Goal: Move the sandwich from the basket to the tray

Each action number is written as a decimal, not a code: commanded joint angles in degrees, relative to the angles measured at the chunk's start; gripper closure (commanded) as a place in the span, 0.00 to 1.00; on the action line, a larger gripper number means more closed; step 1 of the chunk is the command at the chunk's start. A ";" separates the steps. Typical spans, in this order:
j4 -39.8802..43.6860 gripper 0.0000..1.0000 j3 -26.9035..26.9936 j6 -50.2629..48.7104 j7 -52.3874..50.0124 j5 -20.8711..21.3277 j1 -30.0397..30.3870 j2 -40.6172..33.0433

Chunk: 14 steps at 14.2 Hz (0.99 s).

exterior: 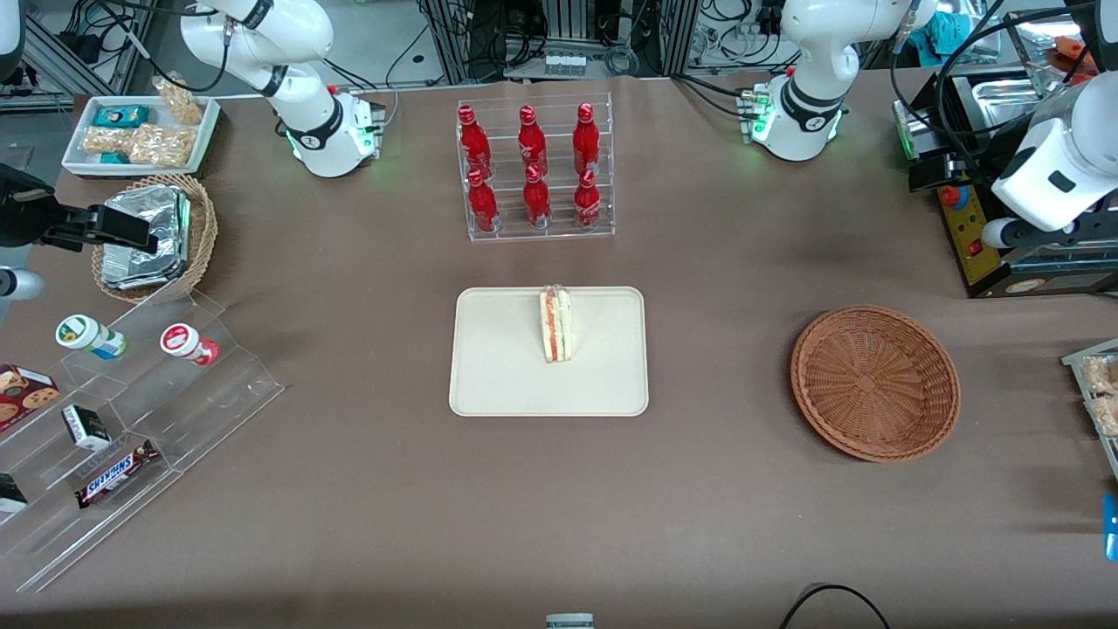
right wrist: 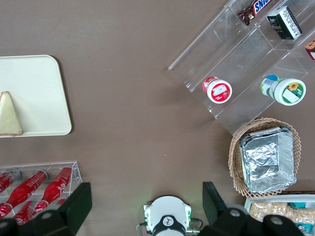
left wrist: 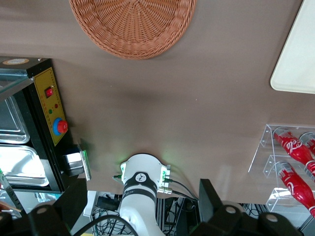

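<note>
A brown cloth [exterior: 349, 489] is covering the whole table, lying flat with faint creases and taking even, soft light from overhead that is casting only pale shadows. At 12 o'clock, past the table's edge, tangles of black cables [exterior: 498, 35] are hanging around a metal frame [exterior: 576, 26], with a patch of grey floor [exterior: 384, 39] showing at 11 o'clock. At 3 o'clock a black cabinet with a yellow control panel [exterior: 961, 223] is standing at the table's end, its red button facing up, and steel pans [exterior: 1004, 96] are gleaming just above it at 2 o'clock. At 5 o'clock a loop of black cable [exterior: 830, 598] is curling over the table's near edge.
</note>
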 commanded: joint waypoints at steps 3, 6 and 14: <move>0.93 0.00 -0.50 1.19 -3.54 0.25 -0.33 1.52; -0.20 0.00 -0.59 1.00 -6.45 0.43 -0.42 -0.15; -12.52 0.00 -0.77 14.11 -6.54 0.16 -0.59 -7.01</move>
